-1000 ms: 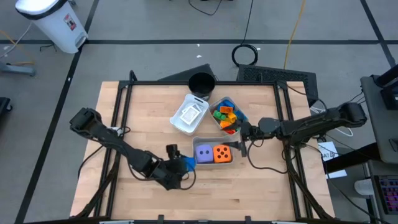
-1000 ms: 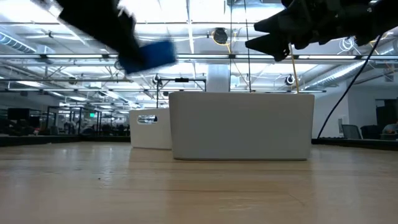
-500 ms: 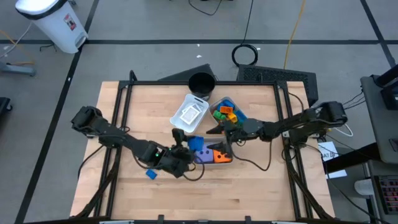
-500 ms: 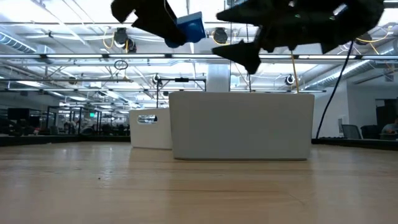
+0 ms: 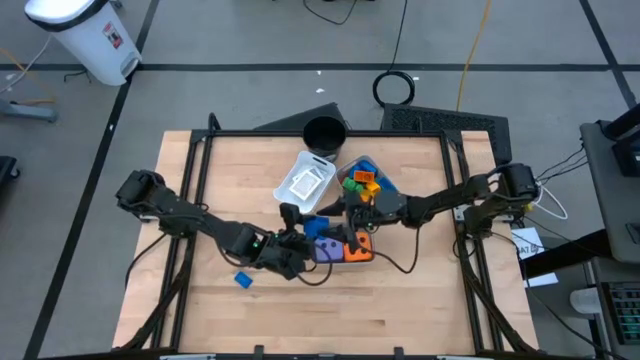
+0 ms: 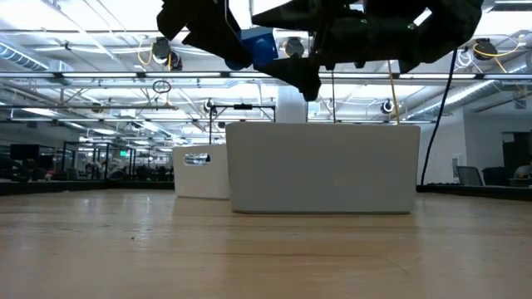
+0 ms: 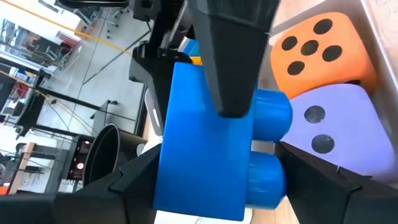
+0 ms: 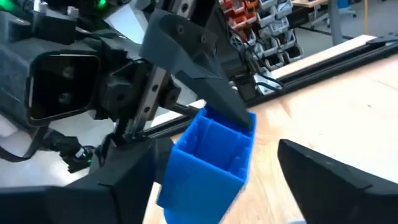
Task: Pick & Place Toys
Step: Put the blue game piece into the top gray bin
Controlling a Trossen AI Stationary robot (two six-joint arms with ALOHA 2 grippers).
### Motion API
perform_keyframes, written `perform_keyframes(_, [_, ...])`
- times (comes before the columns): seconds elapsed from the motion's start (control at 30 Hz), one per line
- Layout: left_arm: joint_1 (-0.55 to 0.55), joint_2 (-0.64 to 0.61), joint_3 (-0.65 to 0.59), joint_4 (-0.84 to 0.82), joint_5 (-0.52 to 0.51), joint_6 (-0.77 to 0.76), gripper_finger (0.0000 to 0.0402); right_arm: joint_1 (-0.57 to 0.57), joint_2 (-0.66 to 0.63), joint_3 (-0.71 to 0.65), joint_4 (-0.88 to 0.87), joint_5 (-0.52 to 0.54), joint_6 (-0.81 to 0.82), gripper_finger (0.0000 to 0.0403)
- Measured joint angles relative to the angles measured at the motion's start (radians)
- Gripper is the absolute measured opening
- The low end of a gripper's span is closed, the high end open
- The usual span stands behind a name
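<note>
My left gripper (image 5: 303, 228) is shut on a blue studded block (image 5: 316, 228) in the air over the left end of the dice tray (image 5: 372, 256). The tray holds a purple die (image 7: 323, 124) and an orange die (image 7: 311, 43). The block also shows in the low view (image 6: 259, 46). My right gripper (image 5: 346, 213) is open and faces the left one. Its fingers stand on either side of the same block (image 8: 208, 162). A second blue block (image 5: 242, 279) lies on the table near the left arm. My left gripper pinches the blue block between its two fingers, one on the studded face (image 7: 277, 177) and one at the rim of the hollow underside (image 8: 241, 119). The fingers come from the table's left. The block is lifted clear, tipped on its side above the tray. My right gripper has one finger (image 7: 230, 68) lying across the block's flat side. I cannot tell whether it touches the block.
A white tray of flat white tiles (image 5: 305, 183) and a translucent tray of small coloured blocks (image 5: 362, 185) stand just beyond the dice tray. A black round cup (image 5: 323, 133) stands at the far edge. Bare wood lies to the near side and left.
My left gripper has risen with the blue block and carried it toward the far right, from in front of the dice tray to above the tray's left end. My right gripper has moved toward the table's left, up to the block.
</note>
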Motion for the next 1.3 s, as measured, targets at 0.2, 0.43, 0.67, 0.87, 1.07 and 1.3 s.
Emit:
perform_keyframes(0.2, [0.001,0.0,0.0,0.003,0.0,-0.02,0.0279,0.001,0.008,0.002,0.003,-0.002,0.001,0.0222])
perform_keyframes(0.43, [-0.001,0.001,0.0,0.019,0.004,-0.115,0.0318,-0.003,0.008,0.002,0.001,-0.059,-0.002,0.0098])
perform_keyframes(0.67, [-0.015,-0.009,0.0,0.089,0.008,-0.214,0.0353,-0.021,-0.033,0.001,-0.052,-0.168,-0.037,0.0096])
perform_keyframes(0.87, [-0.056,-0.033,0.0,0.071,0.032,-0.265,0.0354,-0.053,-0.187,0.001,-0.361,-0.161,-0.146,0.0096])
perform_keyframes(1.07, [-0.08,-0.037,-0.03,0.056,0.039,-0.347,0.0357,-0.056,-0.347,0.001,-0.778,0.301,-0.254,0.0096])
perform_keyframes(1.3, [-0.054,-0.037,-0.124,0.061,0.032,-0.49,0.0356,-0.074,-0.462,-0.092,-0.925,0.503,-0.243,0.0096])
